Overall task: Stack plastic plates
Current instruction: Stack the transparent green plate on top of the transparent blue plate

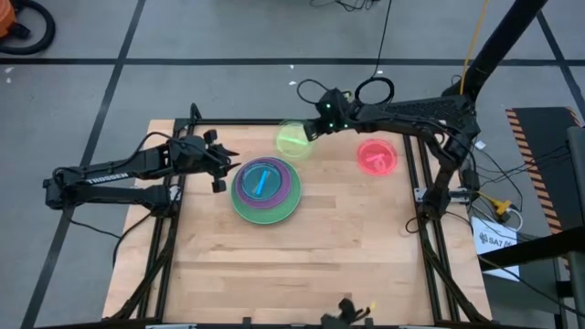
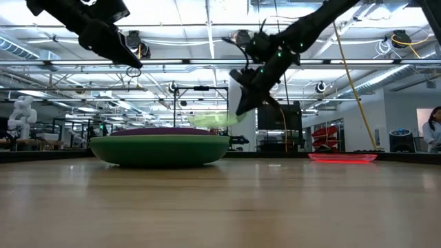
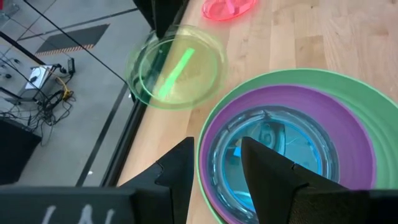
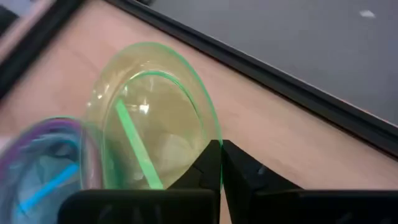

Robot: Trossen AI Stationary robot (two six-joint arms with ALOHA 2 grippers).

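Right tool [image 4: 221,163] clenched on the rim of the lime plate [image 4: 149,118], raised off the counter [image 1: 302,265] at 2 o'clock from the stack [image 1: 266,190]. Plate likely light, stiff, slick; the rim is the sensible hold. Round, so no long axis; face tilted toward the stack. Left tool [image 1: 219,160] released, at the stack's 10 o'clock. Pink plate [image 1: 377,155] farthest.

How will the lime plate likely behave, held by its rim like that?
The lime plate hangs off the table, pinched at one edge by the right gripper, yet keeps its round shape, so it is probably stiff and light. It looks thin, glossy and translucent, so it may slip or pivot between the fingers.
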